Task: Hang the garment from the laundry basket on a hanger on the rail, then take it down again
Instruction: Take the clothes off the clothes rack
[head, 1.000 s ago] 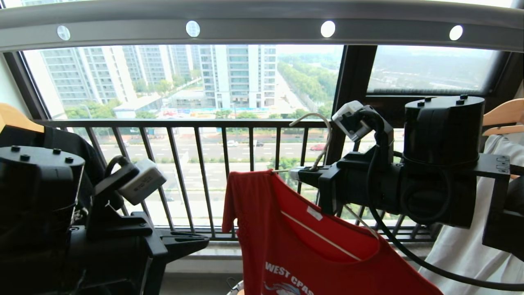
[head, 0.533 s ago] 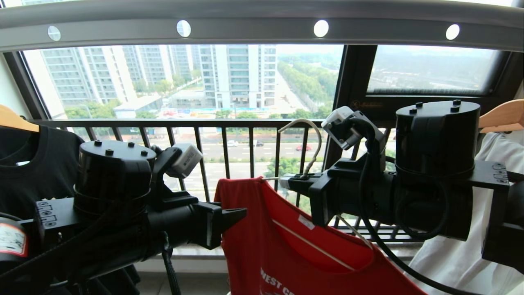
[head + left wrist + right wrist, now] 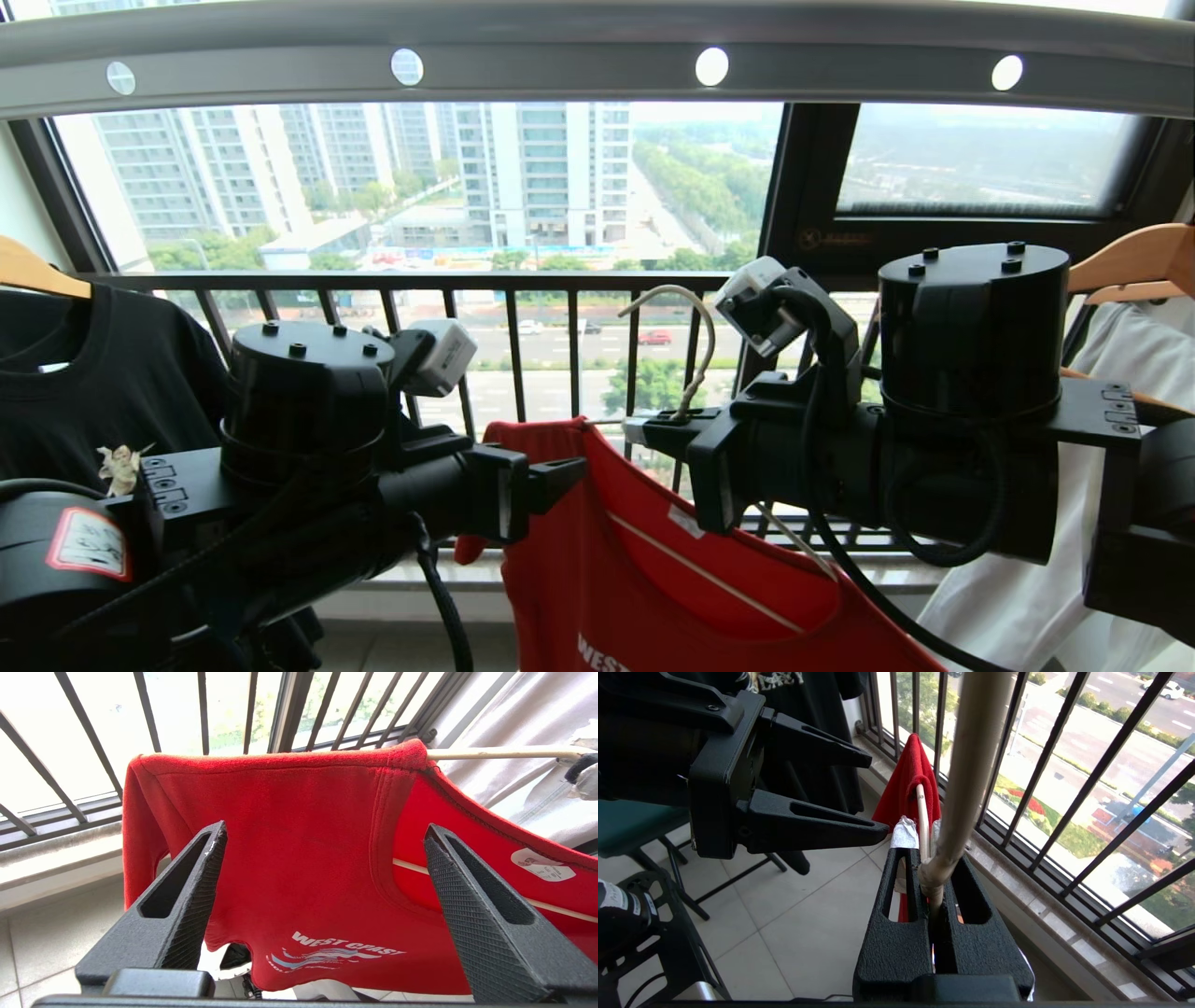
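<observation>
Red garment (image 3: pixel 289 858) hangs just ahead of the wide-open, empty left gripper (image 3: pixel 322 882); the right gripper (image 3: pixel 931 868), clamped on the hanger (image 3: pixel 966 765), could let it slide off that tilted wire.

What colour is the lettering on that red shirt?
White, above a white-and-blue graphic on the red T-shirt; clearest in the left wrist view.
</observation>
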Available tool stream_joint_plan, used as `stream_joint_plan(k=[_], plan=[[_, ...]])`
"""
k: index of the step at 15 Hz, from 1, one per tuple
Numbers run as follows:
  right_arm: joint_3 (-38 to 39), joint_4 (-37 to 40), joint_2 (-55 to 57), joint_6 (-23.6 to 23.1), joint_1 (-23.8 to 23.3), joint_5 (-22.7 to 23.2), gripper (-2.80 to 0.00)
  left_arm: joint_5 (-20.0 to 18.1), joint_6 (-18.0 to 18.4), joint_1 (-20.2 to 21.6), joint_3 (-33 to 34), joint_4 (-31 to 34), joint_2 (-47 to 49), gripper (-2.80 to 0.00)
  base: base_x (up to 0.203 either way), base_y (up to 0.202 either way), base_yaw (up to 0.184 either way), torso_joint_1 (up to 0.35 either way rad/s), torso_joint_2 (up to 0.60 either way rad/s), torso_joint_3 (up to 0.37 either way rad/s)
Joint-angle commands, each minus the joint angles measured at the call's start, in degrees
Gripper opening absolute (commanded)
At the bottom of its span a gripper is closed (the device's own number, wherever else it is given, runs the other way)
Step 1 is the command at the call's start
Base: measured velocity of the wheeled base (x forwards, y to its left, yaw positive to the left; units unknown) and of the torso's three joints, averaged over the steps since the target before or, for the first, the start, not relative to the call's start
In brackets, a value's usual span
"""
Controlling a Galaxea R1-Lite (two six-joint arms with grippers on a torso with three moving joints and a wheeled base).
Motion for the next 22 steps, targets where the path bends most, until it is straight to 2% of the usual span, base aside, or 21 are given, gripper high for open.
stream_joint_plan(k=[1,4,6,7,9,13,16,18,19,22], plan=[[0.06,-0.16,0.11,0.01,0.70,-1.12,-2.80,0.12,-0.05,0.01,0.22,-0.15,0.57,0.00,0.000,0.000,0.000,0.000,0.00,0.000],[0.15,-0.16,-0.33,0.01,1.44,-1.41,-2.80,0.40,0.04,0.01,0.76,-0.45,1.07,0.00,0.000,0.000,0.000,0.000,0.00,0.000],[0.32,-0.16,-0.59,-0.08,2.01,-1.44,-2.80,0.44,0.47,0.01,2.36,-5.17,1.58,0.00,0.000,0.000,0.000,0.000,0.00,0.000],[0.41,-0.16,-0.72,-0.08,2.02,-1.44,-2.80,1.15,1.22,0.07,2.89,-7.36,2.67,0.00,0.000,0.000,0.000,0.000,0.00,0.000],[0.47,-0.16,-1.53,-0.16,2.24,-1.43,-2.80,5.11,2.28,0.02,3.18,-10.23,4.80,0.00,0.000,0.000,0.000,0.000,0.00,0.000],[0.50,-0.16,-1.91,-0.16,2.37,-1.95,-2.80,5.85,4.52,0.09,3.91,-10.61,4.59,0.00,0.000,0.000,0.000,0.000,0.00,0.000],[0.41,-0.16,-1.91,-0.16,2.29,-3.02,-2.80,8.25,5.43,0.09,3.91,-10.78,4.94,0.00,0.000,0.000,0.000,0.000,0.00,0.000],[0.50,-0.16,-1.91,-0.16,2.37,-3.02,-2.80,8.31,5.58,0.06,4.20,-11.04,5.10,0.00,0.000,0.000,0.000,0.000,0.00,0.000],[0.50,-0.16,-1.91,-0.16,2.37,-3.02,-2.80,8.31,5.61,0.09,4.26,-11.05,5.20,-2.80,0.000,0.000,0.000,0.000,0.00,0.000],[0.41,-0.16,-2.00,-0.16,2.29,-3.02,-2.80,8.31,5.66,0.09,4.26,-11.14,5.20,-2.80,0.000,0.000,0.000,0.000,0.00,0.000]])
